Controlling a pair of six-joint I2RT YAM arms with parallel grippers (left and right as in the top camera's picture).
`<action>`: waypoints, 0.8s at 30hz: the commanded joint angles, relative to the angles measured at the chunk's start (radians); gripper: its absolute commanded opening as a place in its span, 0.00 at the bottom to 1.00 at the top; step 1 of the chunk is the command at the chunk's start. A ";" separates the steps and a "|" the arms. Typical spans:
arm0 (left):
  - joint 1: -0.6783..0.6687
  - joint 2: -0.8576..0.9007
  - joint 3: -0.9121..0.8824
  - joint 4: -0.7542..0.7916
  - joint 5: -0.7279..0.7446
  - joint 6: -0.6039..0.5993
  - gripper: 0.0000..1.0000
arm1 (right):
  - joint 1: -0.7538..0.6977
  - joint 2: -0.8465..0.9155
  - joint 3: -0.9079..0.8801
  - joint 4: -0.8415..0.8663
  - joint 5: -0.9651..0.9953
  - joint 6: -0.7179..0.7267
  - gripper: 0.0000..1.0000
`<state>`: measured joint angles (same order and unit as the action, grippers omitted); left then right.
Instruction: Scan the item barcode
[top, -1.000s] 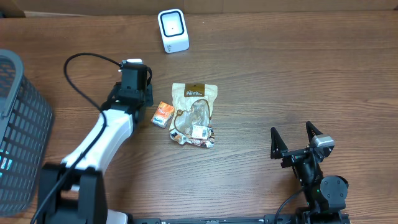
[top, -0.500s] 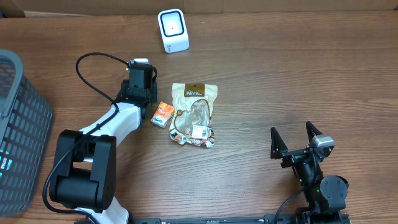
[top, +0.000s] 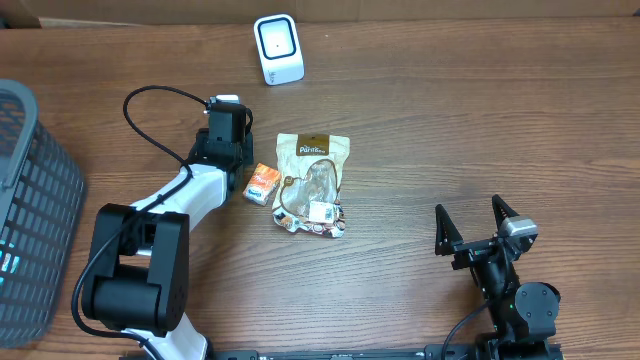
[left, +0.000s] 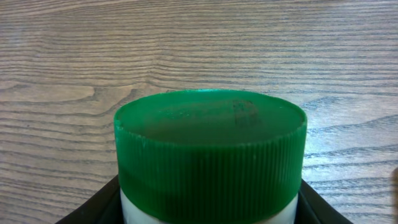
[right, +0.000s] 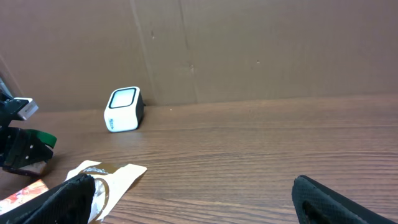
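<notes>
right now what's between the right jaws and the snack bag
Nothing but bare wooden table. The overhead view shows an empty stretch from the snack bag to the open jaws of the right arm.

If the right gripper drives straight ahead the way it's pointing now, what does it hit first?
Way looks free over the bare table; scanner and snack pouch lie off to the left of the right gripper. First thing met is probably the cardboard wall; depth unclear.

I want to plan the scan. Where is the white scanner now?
Overhead, the white scanner stands near the far edge of the table, left of centre, beyond the snack bag and apart from it.
</notes>
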<state>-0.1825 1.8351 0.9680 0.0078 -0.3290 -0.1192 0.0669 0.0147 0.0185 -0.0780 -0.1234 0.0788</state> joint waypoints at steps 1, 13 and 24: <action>0.004 0.046 -0.015 -0.011 0.037 0.014 0.04 | 0.006 -0.012 -0.011 0.006 0.003 0.007 1.00; 0.005 0.052 -0.053 -0.170 0.060 0.008 0.04 | 0.006 -0.012 -0.011 0.006 0.003 0.007 1.00; 0.005 0.052 -0.053 -0.243 0.060 0.010 0.04 | 0.006 -0.012 -0.011 0.006 0.003 0.007 1.00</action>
<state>-0.1825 1.8145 0.9886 -0.1699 -0.3233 -0.1196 0.0669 0.0147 0.0185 -0.0780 -0.1234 0.0788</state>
